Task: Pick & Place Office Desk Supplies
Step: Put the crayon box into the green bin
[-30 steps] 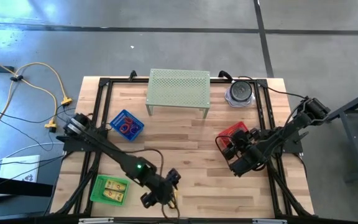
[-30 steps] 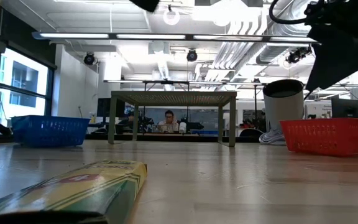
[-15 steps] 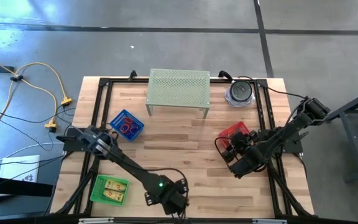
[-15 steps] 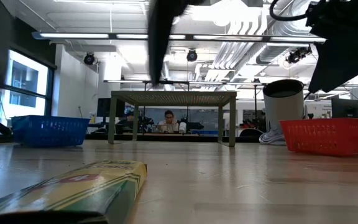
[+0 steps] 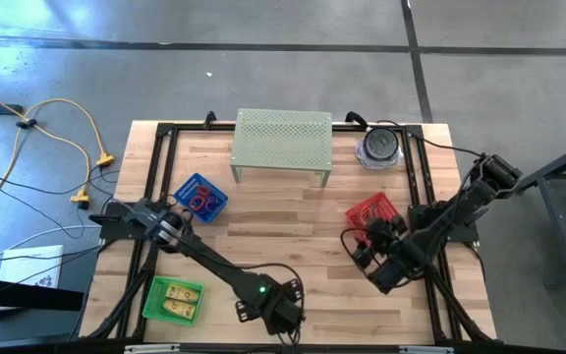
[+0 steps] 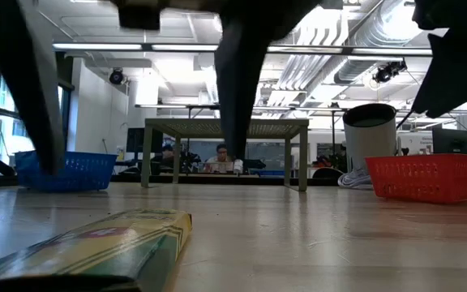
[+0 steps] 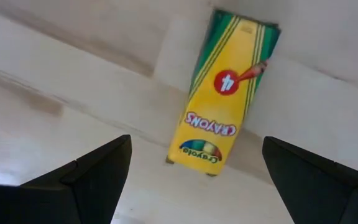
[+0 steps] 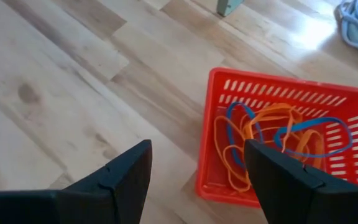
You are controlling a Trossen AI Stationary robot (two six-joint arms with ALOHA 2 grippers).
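While the table (image 5: 293,211) is seen from high up, the left gripper (image 5: 281,317) hangs at 6 o'clock by the near edge, and the right gripper (image 5: 381,267) sits at 4 o'clock, just beside the red basket (image 5: 372,211). A blue basket (image 5: 198,196) with loops is at 9 o'clock, a green basket (image 5: 174,300) with yellow blocks is at 7 o'clock, and a pale green stand (image 5: 282,141) is at 12 o'clock. Down low, a crayon box (image 6: 104,243) lies flat on the wood, close to the camera, with dark arm parts above it. From the left wrist, the fingers (image 7: 95,171) are spread wide apart over the yellow crayon box (image 7: 221,102), not touching it. From the right wrist, the fingers (image 8: 120,174) are wide apart too, holding nothing, and the red basket (image 8: 241,90) holds orange and blue bands (image 8: 272,137).
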